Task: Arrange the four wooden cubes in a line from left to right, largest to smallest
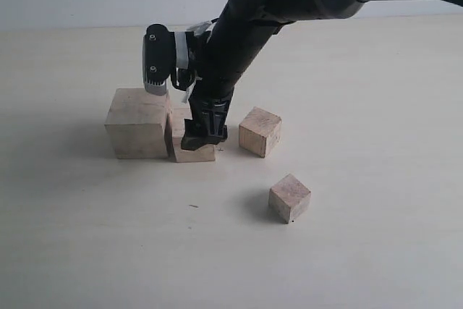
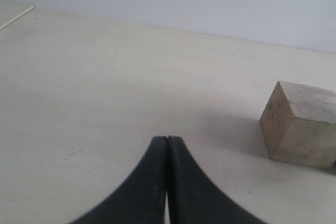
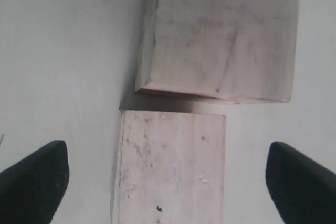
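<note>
Tabletop (image 1: pixel 376 251), right gripper (image 1: pixel 205 137) wide astride cube (image 3: pixel 170 161)

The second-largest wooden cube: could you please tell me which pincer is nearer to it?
Right. The right pincer hangs open directly over the second-largest wooden cube, a finger on each side. The left pincer is shut over bare table, outside the exterior view.

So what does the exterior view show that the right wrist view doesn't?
Only the exterior view: the third cube and smallest cube, standing apart to the right, plus the dark arm. Only the right wrist view: open fingertips with table showing between each and the block. Both: the largest cube, the second cube beside it, and the right gripper over that second cube.
</note>
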